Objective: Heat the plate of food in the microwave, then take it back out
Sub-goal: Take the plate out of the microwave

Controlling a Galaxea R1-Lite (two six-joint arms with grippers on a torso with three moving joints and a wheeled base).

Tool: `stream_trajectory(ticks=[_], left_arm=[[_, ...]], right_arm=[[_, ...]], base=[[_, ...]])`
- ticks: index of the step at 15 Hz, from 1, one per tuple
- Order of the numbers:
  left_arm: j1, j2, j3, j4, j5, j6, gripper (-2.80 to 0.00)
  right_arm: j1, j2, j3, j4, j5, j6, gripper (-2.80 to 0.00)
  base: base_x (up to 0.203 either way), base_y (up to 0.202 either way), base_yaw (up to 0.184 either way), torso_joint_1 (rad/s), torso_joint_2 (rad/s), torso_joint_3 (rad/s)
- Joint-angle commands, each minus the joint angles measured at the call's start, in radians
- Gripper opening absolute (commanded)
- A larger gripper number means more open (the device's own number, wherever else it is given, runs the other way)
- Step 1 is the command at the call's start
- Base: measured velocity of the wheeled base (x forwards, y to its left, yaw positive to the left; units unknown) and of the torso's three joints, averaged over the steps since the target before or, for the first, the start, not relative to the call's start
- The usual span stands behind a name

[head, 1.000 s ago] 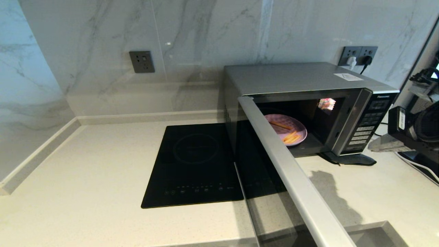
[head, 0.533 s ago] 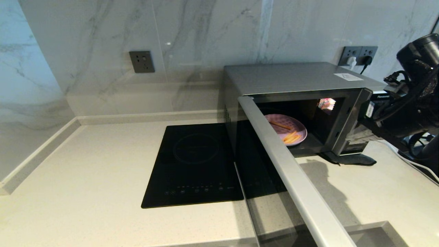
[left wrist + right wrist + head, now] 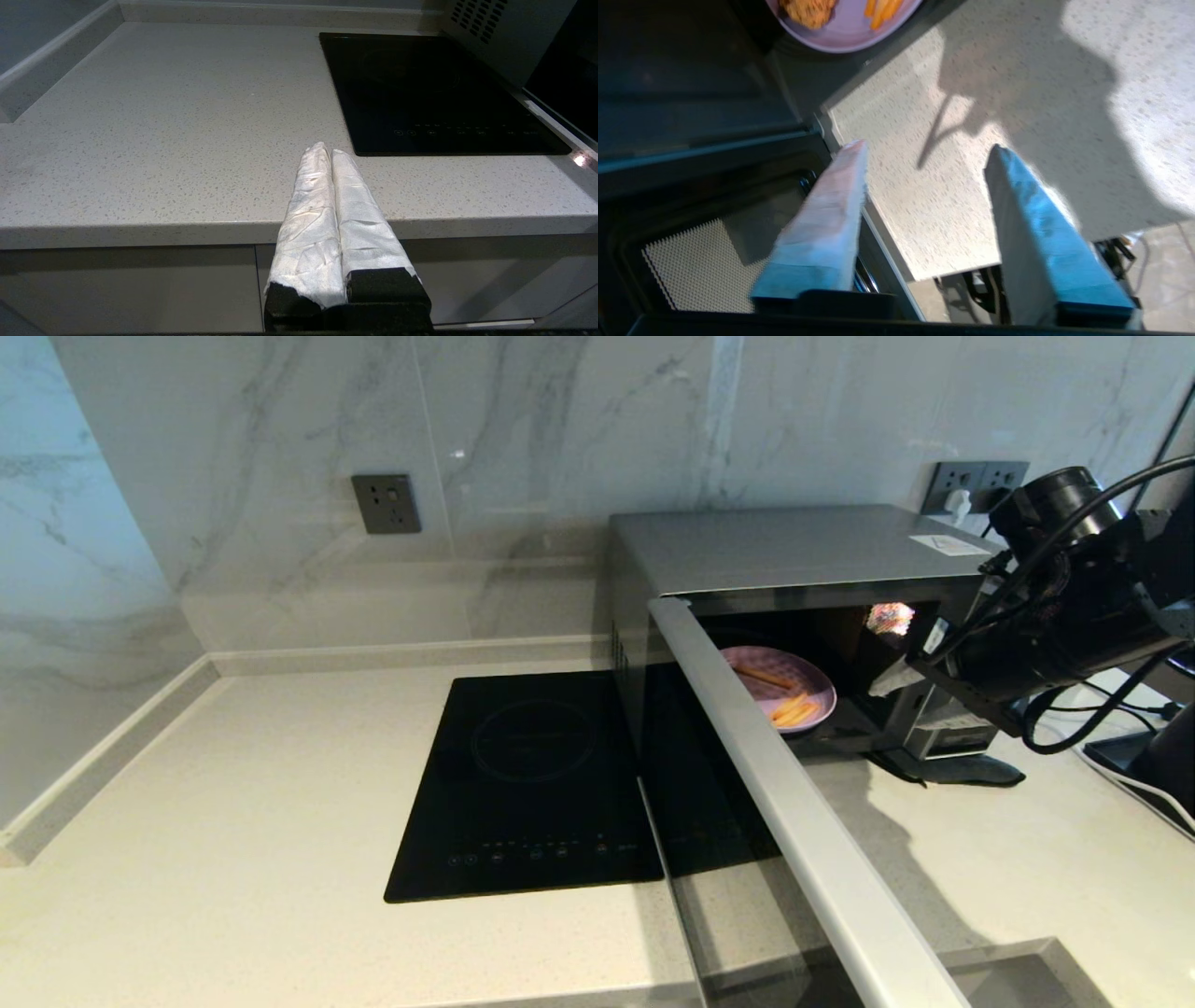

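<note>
1. The plate (image 3: pixel 778 689) sits inside the microwave (image 3: pixel 803 560), door open; probably light, stiff, slick-rimmed, so grip its near rim.
2. Right gripper (image 3: pixel 924 158), at the plate's 3 o'clock, fingers spread.
3. Left gripper (image 3: pixel 327 154) is parked over the worktop (image 3: pixel 163 130), fingers closed, empty.

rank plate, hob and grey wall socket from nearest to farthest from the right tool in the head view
From the right tool, open at the microwave's mouth:
1. plate, just left of it, inside the microwave
2. hob, further left on the counter
3. wall socket, far left on the wall

Open microwave door (image 3: pixel 794 821) flanks the cavity's unobstructed mouth.
</note>
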Motion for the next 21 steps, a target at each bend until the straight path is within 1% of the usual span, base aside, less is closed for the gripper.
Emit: stream_trajectory(ticks=[1,3,6,7,10,12,15,19,21], left_arm=[[0.001,0.002,0.0,0.0,0.0,-0.001,-2.8],[0.001,0.002,0.0,0.0,0.0,-0.001,-2.8],[0.001,0.002,0.0,0.0,0.0,-0.001,-2.8],[0.001,0.002,0.0,0.0,0.0,-0.001,-2.8],[0.001,0.002,0.0,0.0,0.0,-0.001,-2.8],[0.001,0.002,0.0,0.0,0.0,-0.001,-2.8],[0.001,0.002,0.0,0.0,0.0,-0.001,-2.8],[0.001,0.002,0.0,0.0,0.0,-0.001,-2.8],[0.001,0.002,0.0,0.0,0.0,-0.001,-2.8]], right_arm=[[0.003,0.068,-0.04,-0.002,0.0,0.044,0.0],[0.009,0.115,-0.082,-0.002,-0.021,0.121,0.0],[0.037,0.182,-0.128,-0.004,-0.103,0.223,0.0],[0.044,0.2,-0.149,-0.004,-0.112,0.266,0.0],[0.056,0.239,-0.173,-0.004,-0.138,0.341,0.0],[0.057,0.25,-0.166,-0.005,-0.138,0.36,0.0],[0.058,0.278,-0.147,-0.068,-0.137,0.377,0.0],[0.057,0.307,-0.108,-0.174,-0.136,0.363,0.0],[0.056,0.31,-0.065,-0.237,-0.136,0.334,0.0]], base=[[0.0,0.0,0.0,0.0,0.0,0.0],[0.0,0.0,0.0,0.0,0.0,0.0],[0.0,0.0,0.0,0.0,0.0,0.0],[0.0,0.0,0.0,0.0,0.0,0.0],[0.0,0.0,0.0,0.0,0.0,0.0],[0.0,0.0,0.0,0.0,0.0,0.0],[0.0,0.0,0.0,0.0,0.0,0.0],[0.0,0.0,0.0,0.0,0.0,0.0],[0.0,0.0,0.0,0.0,0.0,0.0]])
